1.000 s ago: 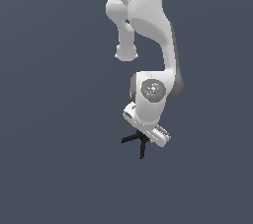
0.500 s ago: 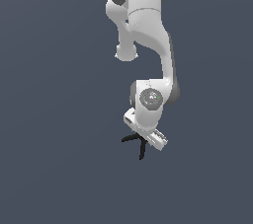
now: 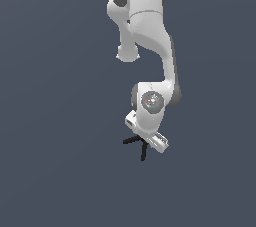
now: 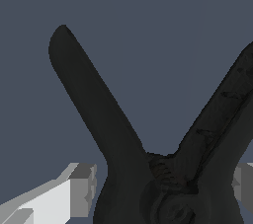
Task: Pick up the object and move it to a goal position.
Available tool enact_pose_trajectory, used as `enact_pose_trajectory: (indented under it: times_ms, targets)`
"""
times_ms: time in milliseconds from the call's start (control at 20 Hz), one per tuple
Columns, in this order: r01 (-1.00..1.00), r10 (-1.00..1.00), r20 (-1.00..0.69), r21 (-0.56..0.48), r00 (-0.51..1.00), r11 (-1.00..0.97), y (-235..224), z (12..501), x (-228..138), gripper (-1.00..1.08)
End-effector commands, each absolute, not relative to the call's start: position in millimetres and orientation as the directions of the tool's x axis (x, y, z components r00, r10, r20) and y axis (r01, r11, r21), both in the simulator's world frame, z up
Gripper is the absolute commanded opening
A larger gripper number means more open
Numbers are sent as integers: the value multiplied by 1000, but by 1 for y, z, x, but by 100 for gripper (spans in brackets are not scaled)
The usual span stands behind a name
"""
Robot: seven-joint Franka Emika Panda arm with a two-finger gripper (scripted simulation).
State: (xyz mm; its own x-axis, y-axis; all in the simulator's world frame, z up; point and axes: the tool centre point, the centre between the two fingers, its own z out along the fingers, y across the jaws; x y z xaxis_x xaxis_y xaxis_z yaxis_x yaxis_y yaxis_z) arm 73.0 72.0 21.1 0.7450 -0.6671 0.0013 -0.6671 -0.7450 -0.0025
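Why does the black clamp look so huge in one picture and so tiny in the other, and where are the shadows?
In the wrist view the camera sits right above the clamp, so its two handles fill the picture, with the gripper's fingers on either side. In the exterior view the camera is far off, so the clamp looks small under the gripper. Neither view shows a cast shadow or glare; the gray background is evenly lit.
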Motion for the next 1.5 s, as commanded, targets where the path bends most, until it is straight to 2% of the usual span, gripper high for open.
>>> enact_pose_trajectory:
  times_ms: [0, 350, 650, 1450]
  targets:
    - [-668, -668, 0, 0, 745, -745, 71, 19, 72, -100]
    - [-667, -667, 1, -1, 745, -745, 71, 23, 73, -100]
    - [-667, -667, 1, -1, 745, -745, 64, 48, 74, -100]
    - [-668, -668, 0, 0, 744, -744, 18, 206, 88, -100]
